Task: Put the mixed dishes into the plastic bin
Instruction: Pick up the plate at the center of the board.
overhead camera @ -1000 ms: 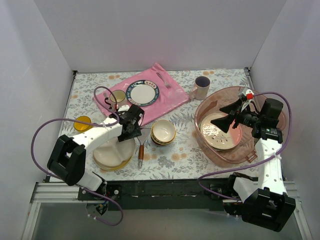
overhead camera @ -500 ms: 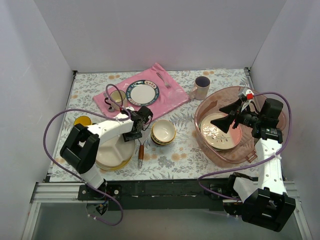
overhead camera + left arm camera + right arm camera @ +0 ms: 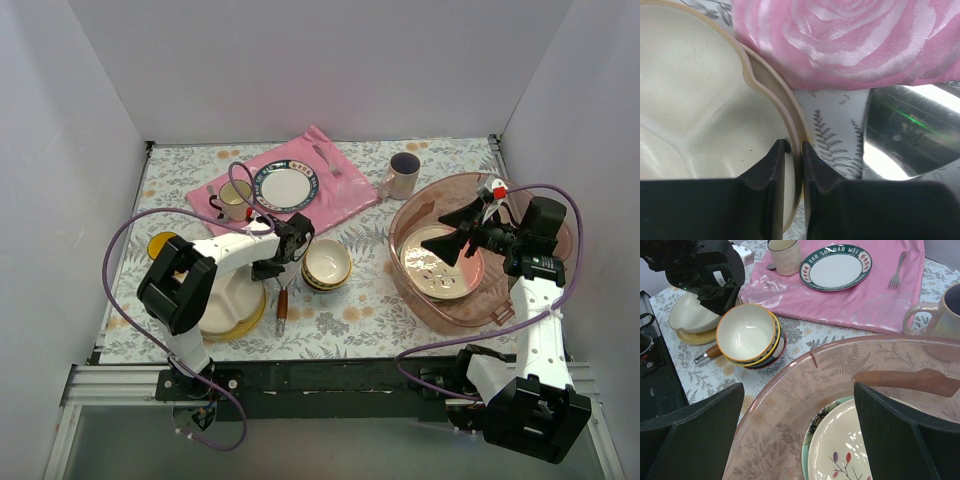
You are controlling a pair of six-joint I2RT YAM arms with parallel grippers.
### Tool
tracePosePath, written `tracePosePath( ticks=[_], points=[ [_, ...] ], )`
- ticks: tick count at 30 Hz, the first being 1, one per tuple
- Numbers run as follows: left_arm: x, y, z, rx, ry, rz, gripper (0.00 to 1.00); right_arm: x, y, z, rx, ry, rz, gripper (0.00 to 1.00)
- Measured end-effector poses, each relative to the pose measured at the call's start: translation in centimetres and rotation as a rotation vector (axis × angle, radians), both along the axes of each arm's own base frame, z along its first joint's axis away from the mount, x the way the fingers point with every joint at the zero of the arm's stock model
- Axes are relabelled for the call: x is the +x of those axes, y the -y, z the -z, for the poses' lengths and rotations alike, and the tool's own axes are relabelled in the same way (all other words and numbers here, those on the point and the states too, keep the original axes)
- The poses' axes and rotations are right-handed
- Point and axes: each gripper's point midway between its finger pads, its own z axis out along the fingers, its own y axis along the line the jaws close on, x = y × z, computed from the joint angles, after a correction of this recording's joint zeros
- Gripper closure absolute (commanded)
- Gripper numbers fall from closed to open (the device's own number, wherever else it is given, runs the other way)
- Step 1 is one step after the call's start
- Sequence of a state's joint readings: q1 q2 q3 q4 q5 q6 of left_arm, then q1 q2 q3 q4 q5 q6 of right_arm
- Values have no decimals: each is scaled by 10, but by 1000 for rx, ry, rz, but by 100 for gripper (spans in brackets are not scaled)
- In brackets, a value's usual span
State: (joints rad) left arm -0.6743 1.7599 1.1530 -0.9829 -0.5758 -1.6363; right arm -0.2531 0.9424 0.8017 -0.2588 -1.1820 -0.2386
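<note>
The left end effector [image 3: 794,147] is narrowed on the rim of the cream divided plate [image 3: 700,100], with one finger inside the dish and the other outside, the edge pinched between them. That plate lies flat and face up towards the near-left corner of the counter [image 3: 370,322], on top of a yellowish plate [image 3: 250,322]. Being round, it has no long axis. The gripped part of the rim faces the stacked brown-patterned bowls [image 3: 746,335], which sit upright and mouth up near the middle of the counter. Between plate and bowls lies a brown-handled utensil [image 3: 283,305], its long axis running from the near edge to the far edge with the handle nearer.

The plastic bin [image 3: 415,288] stands at the right edge of the counter, open side up. A cream plate [image 3: 440,275] lies flat in it over a mint-green plate [image 3: 807,440]. The right end effector [image 3: 799,390] hangs over the bin with its fingers spread wide and holds nothing.

The pinkish mug [image 3: 404,175] stands upright just beyond the bin towards the far edge. Its handle points left at the pink mat [image 3: 345,195]. The yellow mug [image 3: 165,245] stands by the left edge.
</note>
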Motion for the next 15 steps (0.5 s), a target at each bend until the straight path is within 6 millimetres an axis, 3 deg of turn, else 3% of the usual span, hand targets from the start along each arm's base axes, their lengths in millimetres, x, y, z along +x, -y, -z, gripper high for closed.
tracePosePath(
  ticks=[9, 15],
  points=[
    [-8, -15, -13, 74, -12, 11, 100, 0, 0, 0, 0, 0, 0, 2],
    [-6, -11, -46, -21, 77, 4, 100, 0, 0, 1, -1, -1, -1, 2]
  ],
)
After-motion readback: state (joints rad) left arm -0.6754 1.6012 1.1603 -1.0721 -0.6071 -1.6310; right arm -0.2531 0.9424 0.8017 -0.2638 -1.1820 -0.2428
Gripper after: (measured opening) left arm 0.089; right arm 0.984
